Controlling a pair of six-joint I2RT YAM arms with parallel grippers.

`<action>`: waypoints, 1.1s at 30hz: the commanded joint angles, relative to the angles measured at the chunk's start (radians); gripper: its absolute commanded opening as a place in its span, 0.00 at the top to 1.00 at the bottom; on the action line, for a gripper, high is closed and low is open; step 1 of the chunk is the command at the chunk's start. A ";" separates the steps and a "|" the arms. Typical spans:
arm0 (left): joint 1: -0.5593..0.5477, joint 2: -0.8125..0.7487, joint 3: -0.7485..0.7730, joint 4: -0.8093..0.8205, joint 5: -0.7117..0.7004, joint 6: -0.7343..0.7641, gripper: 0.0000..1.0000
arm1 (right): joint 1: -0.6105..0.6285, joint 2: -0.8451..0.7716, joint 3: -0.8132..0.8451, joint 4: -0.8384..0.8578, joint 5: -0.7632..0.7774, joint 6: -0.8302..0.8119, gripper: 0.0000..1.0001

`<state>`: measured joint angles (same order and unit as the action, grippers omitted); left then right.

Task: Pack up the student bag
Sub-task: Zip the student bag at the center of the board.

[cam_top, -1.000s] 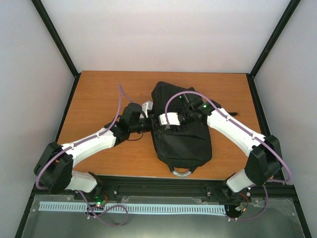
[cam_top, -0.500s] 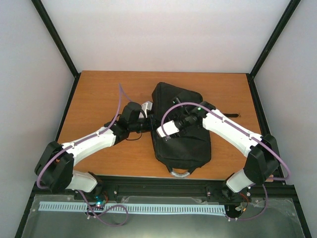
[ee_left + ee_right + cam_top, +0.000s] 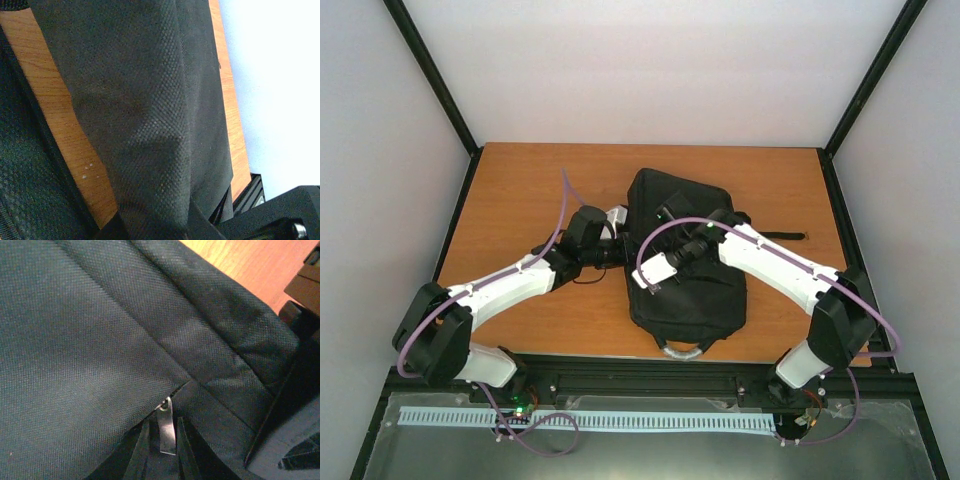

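Observation:
The student bag (image 3: 700, 290), a large black backpack, lies in the middle of the table with its grey loop handle (image 3: 682, 348) toward me. My left gripper (image 3: 623, 250) is at the bag's left edge. In the left wrist view black woven fabric (image 3: 145, 125) rises from between the jaws of the left gripper (image 3: 152, 232), which is shut on it. My right gripper (image 3: 648, 283) hovers over the bag's left side. In the right wrist view a small metal zip pull (image 3: 166, 432) stands between the fingers of the right gripper (image 3: 163, 426), which are pinched in on both its edges.
The orange wooden table (image 3: 520, 200) is bounded by black frame posts and white walls. A thin black strap (image 3: 782, 236) trails off the bag's right side. A small pale thing (image 3: 617, 213) peeks out at the bag's upper left edge.
My right gripper has moved a little nearer me over the bag's left side, and its jaws have narrowed around the zip pull. The left arm has not moved.

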<state>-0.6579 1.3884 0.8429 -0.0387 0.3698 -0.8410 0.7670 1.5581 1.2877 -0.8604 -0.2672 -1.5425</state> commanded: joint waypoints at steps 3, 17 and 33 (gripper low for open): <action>0.001 -0.033 0.094 0.194 0.067 0.012 0.99 | 0.024 0.039 -0.026 -0.023 0.062 0.048 0.97; 0.001 -0.043 0.064 0.157 0.013 0.007 0.99 | 0.018 -0.006 0.001 -0.095 0.173 0.139 0.97; 0.016 -0.029 0.031 0.144 -0.013 0.016 0.99 | -0.102 -0.181 -0.176 -0.144 0.278 -0.023 0.97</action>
<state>-0.6579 1.3914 0.8425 -0.0368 0.3527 -0.8413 0.7078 1.4128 1.1511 -0.9131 -0.0715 -1.5047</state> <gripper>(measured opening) 0.061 0.029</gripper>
